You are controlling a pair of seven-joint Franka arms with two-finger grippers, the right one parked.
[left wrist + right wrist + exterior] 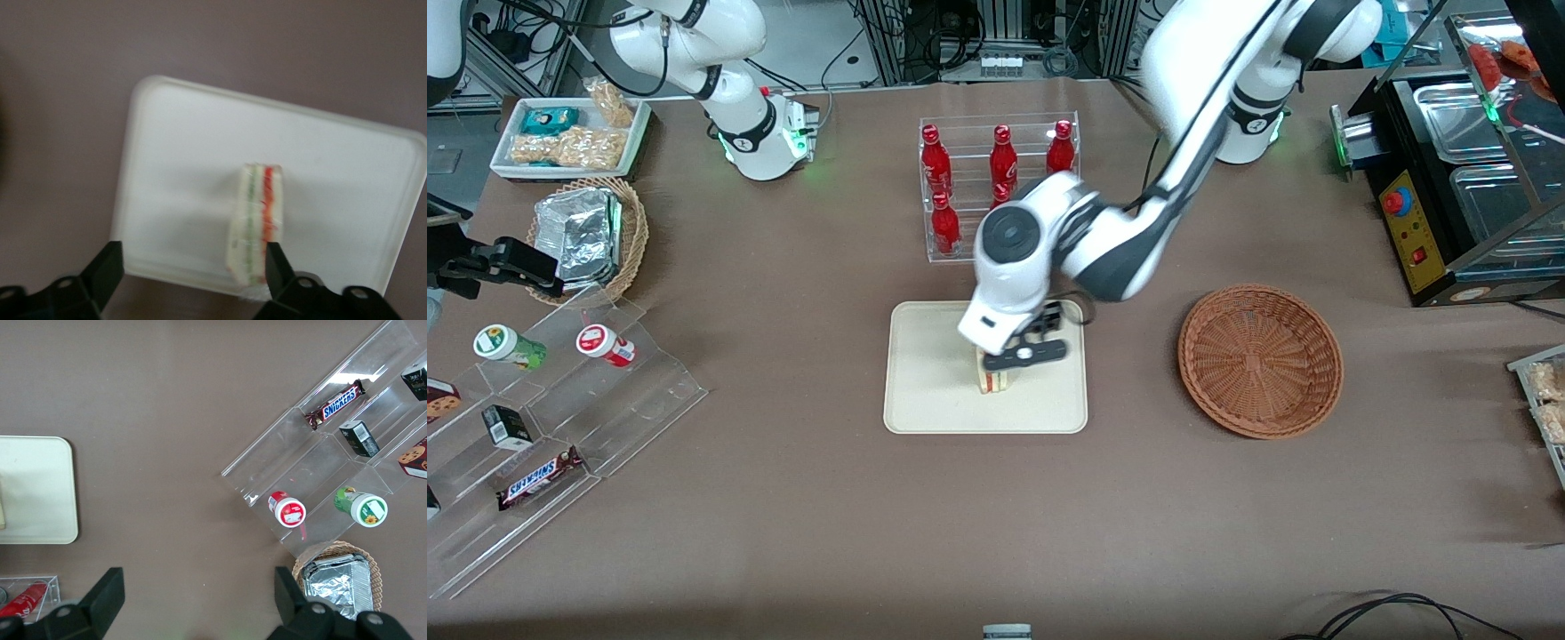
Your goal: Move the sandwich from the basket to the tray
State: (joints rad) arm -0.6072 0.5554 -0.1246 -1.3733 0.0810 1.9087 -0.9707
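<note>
Left arm [1183, 169] extended from its base toward the front camera, elbow bent, wrist [1009, 240] pointing down. Gripper [1021, 356] well above the bench, fingers [107, 270] spread wide, nothing clamped between them.

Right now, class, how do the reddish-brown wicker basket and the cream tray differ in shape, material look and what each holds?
The basket is round, the tray rectangular with rounded corners. The basket is woven reddish-brown wicker, the tray smooth cream plastic. The basket holds nothing, while the tray carries the sandwich, standing on edge, with the open claw well above it. Both are shallow and rest on the brown table.
</note>
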